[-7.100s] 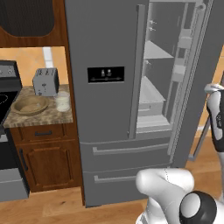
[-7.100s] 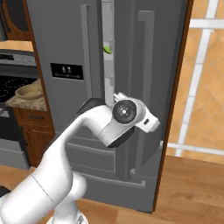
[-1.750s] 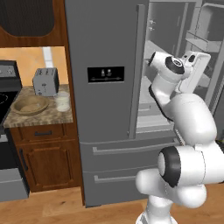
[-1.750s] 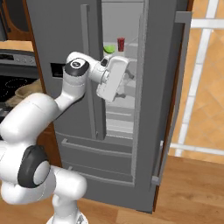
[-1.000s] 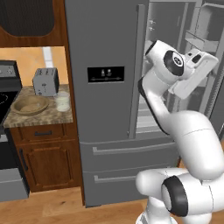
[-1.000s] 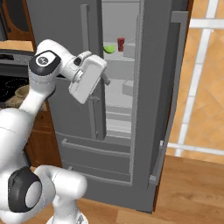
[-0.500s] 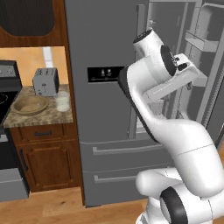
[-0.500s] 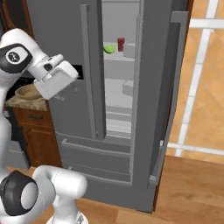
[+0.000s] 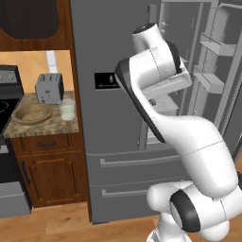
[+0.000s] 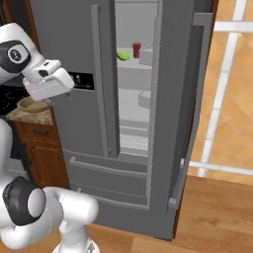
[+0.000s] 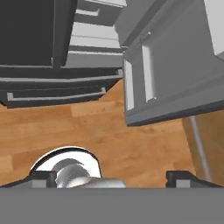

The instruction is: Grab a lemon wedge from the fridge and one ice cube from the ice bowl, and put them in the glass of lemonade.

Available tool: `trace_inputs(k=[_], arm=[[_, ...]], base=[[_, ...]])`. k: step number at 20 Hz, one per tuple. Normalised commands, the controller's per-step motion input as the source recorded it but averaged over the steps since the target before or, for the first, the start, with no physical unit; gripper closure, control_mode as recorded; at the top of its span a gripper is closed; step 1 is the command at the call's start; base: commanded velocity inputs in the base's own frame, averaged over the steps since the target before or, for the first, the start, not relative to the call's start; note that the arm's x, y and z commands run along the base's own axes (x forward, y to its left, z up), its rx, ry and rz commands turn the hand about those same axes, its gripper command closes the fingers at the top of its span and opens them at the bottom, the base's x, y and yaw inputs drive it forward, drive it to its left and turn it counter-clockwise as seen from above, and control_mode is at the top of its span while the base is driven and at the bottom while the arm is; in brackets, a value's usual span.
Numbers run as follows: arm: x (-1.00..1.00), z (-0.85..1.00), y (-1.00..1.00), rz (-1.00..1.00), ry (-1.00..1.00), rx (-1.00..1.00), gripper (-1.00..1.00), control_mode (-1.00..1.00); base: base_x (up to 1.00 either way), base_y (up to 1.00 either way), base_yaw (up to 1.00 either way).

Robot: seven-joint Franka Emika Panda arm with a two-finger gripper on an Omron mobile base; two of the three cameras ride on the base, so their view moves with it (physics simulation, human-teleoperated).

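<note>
The fridge (image 10: 89, 59) stands with its right door (image 10: 180, 99) swung open. On an upper shelf inside lies the small yellow-green lemon wedge (image 10: 123, 55). My gripper (image 10: 57, 96) hangs in front of the shut left door, well left of the wedge, pointing down at the floor. In the hand view its fingertips (image 11: 43, 178) stand wide apart with nothing between them, so the gripper (image 11: 111, 177) is open. The tan ice bowl (image 9: 33, 113) and the glass of lemonade (image 9: 67, 109) sit on the counter left of the fridge. The ice cube is too small to make out.
A red can (image 10: 136, 49) shares the wedge's shelf. A toaster (image 9: 49, 88) stands behind the bowl, and a stove (image 9: 5, 106) lies at the far left. My own arm (image 9: 156, 90) crosses in front of the shut left door. The wood floor (image 11: 109, 131) lies below the drawers.
The arm has swung left, out of the fridge opening and across the shut left door toward the counter side. The gripper stays open and empty; the lemon wedge has not moved.
</note>
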Motion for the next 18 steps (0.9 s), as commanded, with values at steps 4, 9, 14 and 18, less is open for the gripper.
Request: trace_inputs(k=[4, 9, 14, 18], arm=[[0.05, -0.58, 0.00, 0.00, -0.63, 0.25, -1.00, -1.00], [0.57, -0.23, 0.00, 0.00, -0.20, 0.05, -1.00, -1.00], [0.94, -0.02, -0.01, 0.00, 0.00, 0.15, -1.00, -1.00], [0.83, 0.00, 0.00, 0.00, 0.02, 0.17, -1.00, -1.00]], base=[[0.00, 0.00, 0.00], [0.00, 0.00, 0.00], [0.00, 0.00, 0.00], [0.00, 0.00, 0.00]])
